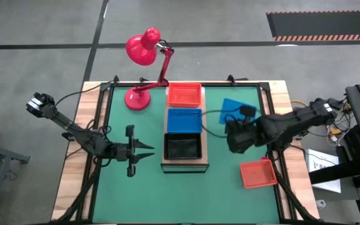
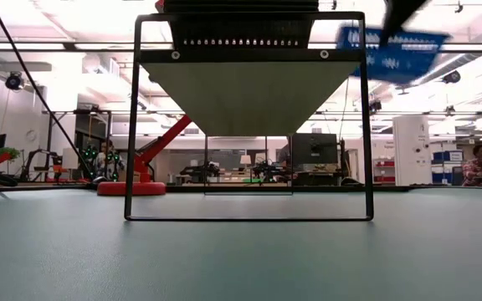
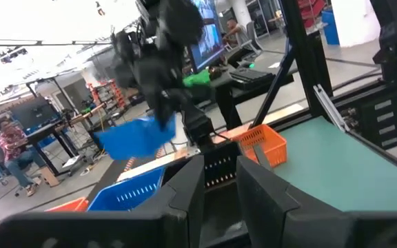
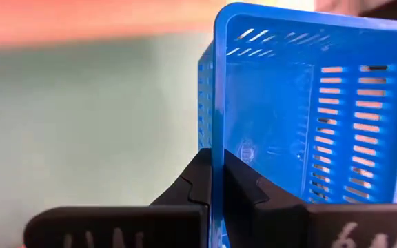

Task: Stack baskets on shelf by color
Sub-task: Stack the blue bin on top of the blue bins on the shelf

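**Low view: shelf seen end-on, blue basket aloft**

Fills the centre: the shelf (image 2: 249, 84), end-on, a pale underside tapering downward inside a thin black frame standing on the green table mat (image 2: 241, 259). Carries a dark basket (image 2: 245, 32) on top, its slotted wall showing. Up at the right, off the mat: a blue basket (image 2: 392, 52), tilted, hanging from a dark gripper (image 2: 398, 15). Left of the frame: the red desk lamp (image 2: 136, 174), base and slanted arm. Far right: 1 seated person (image 2: 479, 165).

Our two dark arms
We saw matte black jointed links, trailing black cables, and angular black fingers (image 4: 250, 200).
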Robot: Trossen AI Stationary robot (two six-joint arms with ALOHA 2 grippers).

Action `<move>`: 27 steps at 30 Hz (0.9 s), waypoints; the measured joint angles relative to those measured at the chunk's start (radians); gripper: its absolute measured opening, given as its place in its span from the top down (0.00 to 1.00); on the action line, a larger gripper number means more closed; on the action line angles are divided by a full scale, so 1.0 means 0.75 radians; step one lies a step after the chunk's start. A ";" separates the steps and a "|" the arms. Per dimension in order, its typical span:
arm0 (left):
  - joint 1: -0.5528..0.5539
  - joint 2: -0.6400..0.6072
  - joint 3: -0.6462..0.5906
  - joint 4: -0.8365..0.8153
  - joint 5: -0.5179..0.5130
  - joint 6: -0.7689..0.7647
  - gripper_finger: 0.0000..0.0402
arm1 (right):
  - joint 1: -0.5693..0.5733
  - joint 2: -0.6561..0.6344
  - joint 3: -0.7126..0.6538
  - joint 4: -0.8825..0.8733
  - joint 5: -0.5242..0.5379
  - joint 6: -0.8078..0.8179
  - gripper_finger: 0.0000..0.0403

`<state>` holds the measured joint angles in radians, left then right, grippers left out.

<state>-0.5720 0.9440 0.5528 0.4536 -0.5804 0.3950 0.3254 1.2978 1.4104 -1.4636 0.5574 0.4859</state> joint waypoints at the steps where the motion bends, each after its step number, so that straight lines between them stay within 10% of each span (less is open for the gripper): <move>1: 0.000 0.000 -0.003 0.000 0.000 0.000 0.83 | -0.012 0.003 0.056 0.001 0.009 -0.034 0.98; 18: 0.001 -0.018 -0.070 -0.152 -0.184 -0.102 0.83 | -0.090 0.449 0.822 0.213 0.017 -0.661 0.98; 27: 0.001 -0.027 -0.075 -0.151 -0.185 -0.104 0.83 | -0.216 0.734 1.149 0.172 -0.291 -0.731 0.98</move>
<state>-0.5713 0.9237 0.4969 0.3400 -0.7189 0.3172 0.1632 1.8480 2.2725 -1.3346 0.3395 -0.0625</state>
